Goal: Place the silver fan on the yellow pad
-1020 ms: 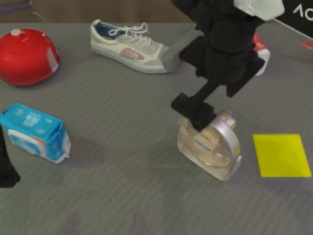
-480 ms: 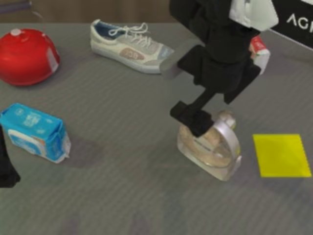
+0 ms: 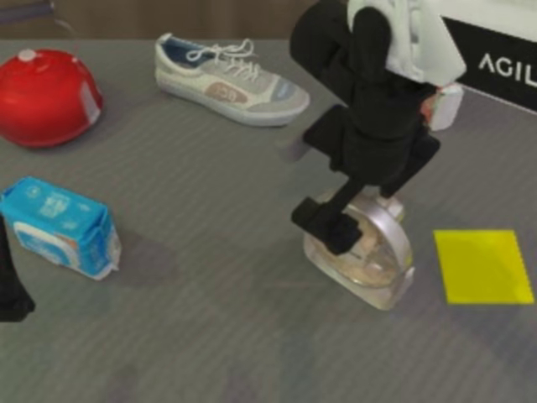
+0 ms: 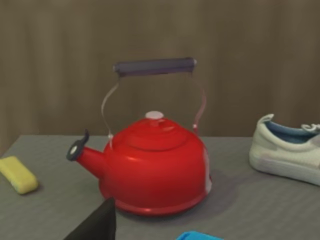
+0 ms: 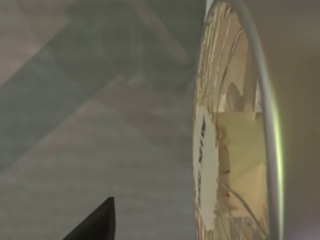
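Right now my right gripper [image 3: 336, 231] sits down over the silver fan [image 3: 373, 260], fingers open around its rim (not squeezing yet). Closing off-centre could tip it, well short of the yellow pad [image 3: 484, 265].

A rendered test bench rather than a lived-in room: one grey counter [image 3: 210, 336] with a fine woven texture stands before a plain brown backdrop. Unrelated household goods are scattered over it. A red kettle [image 3: 46, 96] sits at the far left, a white sneaker [image 3: 226, 80] at the far middle, a blue wipes pack [image 3: 59, 225] at the left and a yellow sponge [image 4: 17, 175] beside the kettle. A black robot arm [image 3: 377, 109] marked with white letters reaches in from the far right.
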Robot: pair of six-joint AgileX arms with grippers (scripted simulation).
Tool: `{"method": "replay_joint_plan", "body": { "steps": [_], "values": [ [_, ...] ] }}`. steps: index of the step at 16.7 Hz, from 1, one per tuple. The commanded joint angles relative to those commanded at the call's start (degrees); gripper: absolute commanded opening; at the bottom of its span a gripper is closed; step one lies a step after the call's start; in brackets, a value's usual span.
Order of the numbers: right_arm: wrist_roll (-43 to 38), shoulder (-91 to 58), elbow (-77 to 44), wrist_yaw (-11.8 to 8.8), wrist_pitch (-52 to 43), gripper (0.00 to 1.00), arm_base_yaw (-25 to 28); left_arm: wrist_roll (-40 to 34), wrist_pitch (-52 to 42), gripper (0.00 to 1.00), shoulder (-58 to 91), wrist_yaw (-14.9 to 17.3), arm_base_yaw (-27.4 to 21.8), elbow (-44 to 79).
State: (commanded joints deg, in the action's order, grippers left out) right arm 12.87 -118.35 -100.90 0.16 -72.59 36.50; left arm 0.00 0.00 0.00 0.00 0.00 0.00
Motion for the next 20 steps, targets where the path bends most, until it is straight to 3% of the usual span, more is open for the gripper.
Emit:
{"method": "replay_joint_plan", "body": {
  "steps": [13,20],
  "values": [
    [0.0,0.0,0.0,0.0,0.0,0.02,0.0,0.0,0.0,1.00,0.0,0.0,0.0,0.0],
    [0.0,0.0,0.0,0.0,0.0,0.00,0.0,0.0,0.0,1.00,0.0,0.0,0.0,0.0]
  ]
}}
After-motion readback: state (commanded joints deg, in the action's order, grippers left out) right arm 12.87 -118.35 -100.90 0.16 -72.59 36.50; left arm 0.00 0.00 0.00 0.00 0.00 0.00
